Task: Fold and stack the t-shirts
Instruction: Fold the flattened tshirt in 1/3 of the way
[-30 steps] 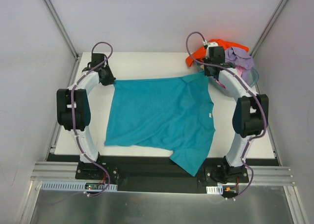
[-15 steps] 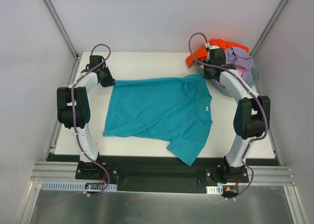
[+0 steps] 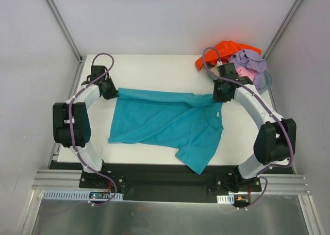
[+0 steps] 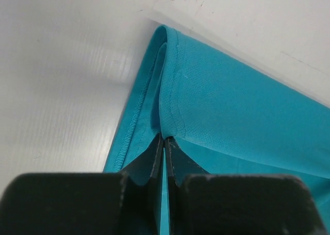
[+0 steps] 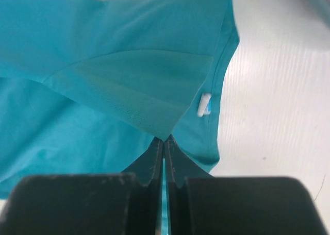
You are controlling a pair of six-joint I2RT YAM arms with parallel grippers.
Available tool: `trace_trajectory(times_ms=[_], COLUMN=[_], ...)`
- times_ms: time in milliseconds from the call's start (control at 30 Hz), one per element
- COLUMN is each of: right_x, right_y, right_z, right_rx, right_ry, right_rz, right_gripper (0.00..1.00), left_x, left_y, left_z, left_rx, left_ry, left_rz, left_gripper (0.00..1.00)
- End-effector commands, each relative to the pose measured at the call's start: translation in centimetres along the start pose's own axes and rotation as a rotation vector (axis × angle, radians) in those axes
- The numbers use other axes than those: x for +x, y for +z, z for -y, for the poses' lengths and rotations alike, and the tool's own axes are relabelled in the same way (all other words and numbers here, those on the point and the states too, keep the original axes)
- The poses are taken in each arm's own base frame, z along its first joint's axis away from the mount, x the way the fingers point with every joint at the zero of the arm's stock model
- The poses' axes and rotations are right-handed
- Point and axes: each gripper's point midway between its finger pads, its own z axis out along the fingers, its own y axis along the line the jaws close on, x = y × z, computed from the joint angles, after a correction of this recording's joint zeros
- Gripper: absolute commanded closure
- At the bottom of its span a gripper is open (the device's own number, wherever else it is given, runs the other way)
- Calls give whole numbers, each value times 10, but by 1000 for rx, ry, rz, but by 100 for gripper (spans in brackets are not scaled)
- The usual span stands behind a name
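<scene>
The teal shirt [image 3: 170,124] was gripped along its upper edge by left fingers [image 4: 149,160] and right fingers [image 5: 148,160]; seemingly for folding.

A soft teal cloth t-shirt [image 3: 170,124] lies spread across the white table [image 3: 154,70], its far edge doubled over. An orange shirt [image 3: 227,48], lavender shirt [image 3: 248,59] and pink shirt [image 3: 248,73] lie crumpled at the far right corner.

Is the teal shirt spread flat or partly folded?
Partly folded: left gripper and right gripper pinch the far edge of the teal shirt, doubled over its body.
</scene>
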Motion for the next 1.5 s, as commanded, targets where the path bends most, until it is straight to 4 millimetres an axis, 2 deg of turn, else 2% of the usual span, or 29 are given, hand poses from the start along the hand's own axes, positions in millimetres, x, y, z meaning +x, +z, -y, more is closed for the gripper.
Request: trace_trajectory(times_ms=[0, 100, 233, 333, 367, 400, 433, 467, 500, 533, 567, 600, 667, 700, 733, 800, 867, 933, 967, 1000, 1033, 1067, 1133, 1167, 1267, 1300, 1333, 1467], right_x=[40, 59, 79, 98, 104, 109, 112, 114, 114, 110, 107, 102, 87, 83, 81, 72, 66, 63, 59, 58, 57, 52, 56, 56, 58, 54, 60, 62], right_y=[-19, -19, -21, -23, -25, -24, -25, -25, -25, -28, -29, -31, -35, -35, -37, -34, -26, -19, -11, -5, 0, 3, 22, 29, 51, 55, 67, 89], right_z=[1, -4, 1, 8, 7, 6, 1, -1, -2, -2, -2, -2, -8, -11, -23, -39, -55, -60, -62, -61, -62, -63, -62, -61, -62, -61, -57, -48], right_rx=[23, 11, 63, 108, 110, 105, 75, 55, 49, 49, 45, 40, 3, -20, -89, -173, -251, -266, -264, -255, -247, -243, -224, -219, -222, -218, -196, -189], right_ry=[90, 106, 123, 105, 92, 80, 71, 33, 18, 6, -9, -19, -28, -41, -39, -43, -35, -19, -16, -7, -3, -2, 8, 16, 18, 18, 25, 86], right_rz=[-119, -188, -277, -352, -380, -397, -412, -412, -407, -384, -370, -348, -278, -254, -249, -210, -197, -198, -197, -203, -211, -207, -252, -268, -311, -309, -340, -394], right_gripper=[99, 99, 96, 86, 85, 84, 82, 75, 68, 50, 42, 35, 14, 9, 1, 0, 0, 0, 0, 0, 0, 1, 0, 1, 0, 1, 0, 0], left_x=[-7, -1, 2, 4, 5, 5, 7, 7, 8, 8, 6, 5, 3, 2, 2, 5, 11, 14, 17, 23, 26, 33, 35, 41, 45, 48, 48, 54], left_y=[-16, -19, -22, -26, -27, -30, -31, -36, -38, -41, -48, -52, -60, -68, -71, -75, -69, -65, -56, -52, -48, -37, -26, -14, 5, 9, 13, 32], left_z=[0, -8, -17, -19, -20, -20, -20, -19, -19, -18, -13, -11, -4, 5, 10, 25, 33, 43, 41, 55, 60, 58, 62, 57, 48, 45, 44, 29], left_rx=[-17, -55, -107, -123, -125, -126, -125, -121, -120, -116, -96, -87, -58, -15, 6, 82, 114, 143, 137, 159, 177, 168, 176, 161, 129, 121, 118, 92], left_ry=[-13, -21, -18, -15, -14, -13, -8, -6, -6, -2, 0, 3, 1, 5, -2, -12, -16, -13, -20, 5, 10, 6, -3, -14, -24, -26, -27, -54], left_rz=[49, 36, 18, 9, 5, 8, 4, 7, 7, 11, 25, 31, 46, 52, 52, 31, -5, -30, -54, -74, -91, -124, -152, -183, -199, -204, -207, -249], left_gripper=[100, 100, 100, 100, 96, 83, 73, 65, 50, 46, 41, 29, 8, 1, 1, 1, 1, 1, 1, 1, 1, 1, 1, 1, 1, 1, 1, 1])
